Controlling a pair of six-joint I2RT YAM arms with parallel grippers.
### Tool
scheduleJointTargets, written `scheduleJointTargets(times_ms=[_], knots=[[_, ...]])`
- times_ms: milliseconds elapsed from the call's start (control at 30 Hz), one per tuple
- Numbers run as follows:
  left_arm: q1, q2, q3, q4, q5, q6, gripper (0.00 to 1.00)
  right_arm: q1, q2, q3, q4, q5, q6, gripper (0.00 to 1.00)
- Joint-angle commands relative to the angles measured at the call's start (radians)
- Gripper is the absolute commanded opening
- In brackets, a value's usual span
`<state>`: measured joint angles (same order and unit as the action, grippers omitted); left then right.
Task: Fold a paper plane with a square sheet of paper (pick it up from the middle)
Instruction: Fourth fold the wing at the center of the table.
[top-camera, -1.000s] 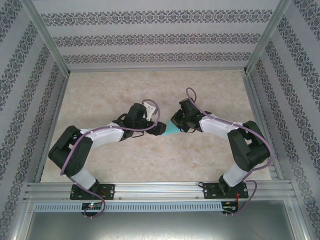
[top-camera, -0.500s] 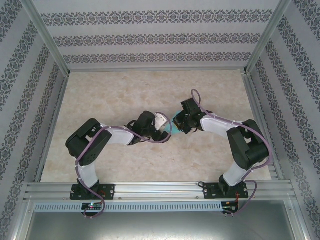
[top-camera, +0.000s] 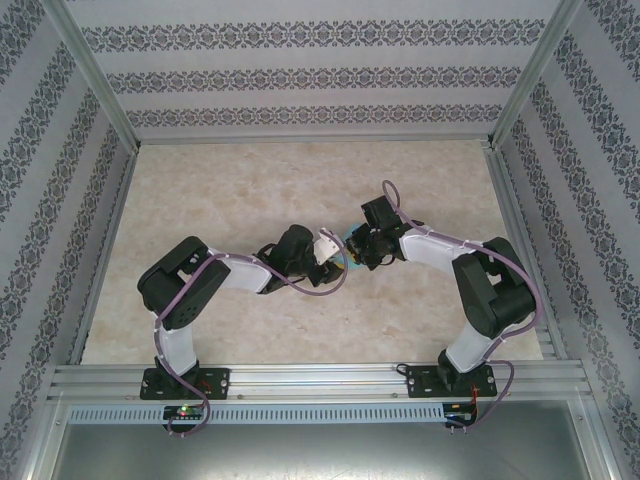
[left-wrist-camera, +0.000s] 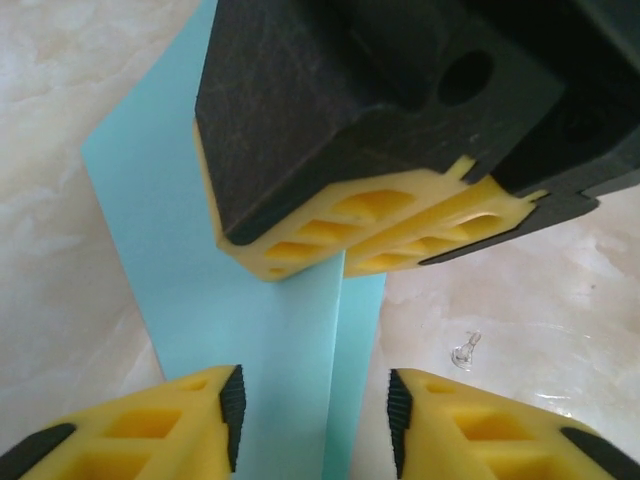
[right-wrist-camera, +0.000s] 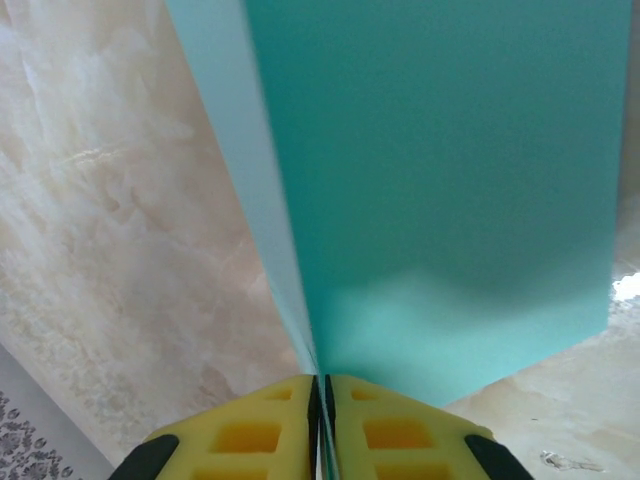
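Right gripper (right-wrist-camera: 321, 400) clamps the folded turquoise paper sheet (right-wrist-camera: 440, 200) from 3 o'clock; left gripper (left-wrist-camera: 312, 410), at 9 o'clock, straddles it, jaws apart.

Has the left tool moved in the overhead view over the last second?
Yes. The left tool has shifted right, farther from its own base and up to the right tool, which pinches the turquoise paper.

Paper (left-wrist-camera: 250, 330): top behind right gripper (left-wrist-camera: 340, 262), bottom off-frame.
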<state>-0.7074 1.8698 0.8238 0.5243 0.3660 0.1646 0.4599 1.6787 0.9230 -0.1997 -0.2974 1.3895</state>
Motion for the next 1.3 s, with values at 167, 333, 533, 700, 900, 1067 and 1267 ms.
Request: scheduleJointTargets(times_ms=[167, 333, 533, 700, 900, 1067, 1267], knots=[[-0.012, 0.031, -0.001, 0.042, 0.024, 0.047, 0.24, -0.014, 0.012, 0.036, -0.029, -0.028, 0.006, 0.22], [-0.012, 0.030, 0.006, 0.023, 0.042, 0.042, 0.18, -0.030, 0.001, 0.042, -0.039, -0.041, -0.023, 0.36], [-0.007, 0.027, 0.048, -0.050, 0.112, -0.018, 0.12, -0.071, -0.047, 0.046, -0.097, -0.032, -0.120, 0.54], [0.002, 0.028, 0.132, -0.201, 0.132, -0.147, 0.11, -0.129, -0.128, 0.017, -0.107, 0.007, -0.278, 0.64], [0.020, 0.051, 0.208, -0.322, 0.170, -0.292, 0.11, -0.176, -0.232, -0.085, 0.013, -0.016, -0.418, 0.67], [0.024, 0.083, 0.264, -0.392, 0.199, -0.375, 0.09, -0.187, -0.292, -0.160, 0.077, -0.041, -0.483, 0.67], [0.035, 0.106, 0.298, -0.430, 0.227, -0.480, 0.09, -0.188, -0.323, -0.238, 0.136, -0.069, -0.506, 0.65]])
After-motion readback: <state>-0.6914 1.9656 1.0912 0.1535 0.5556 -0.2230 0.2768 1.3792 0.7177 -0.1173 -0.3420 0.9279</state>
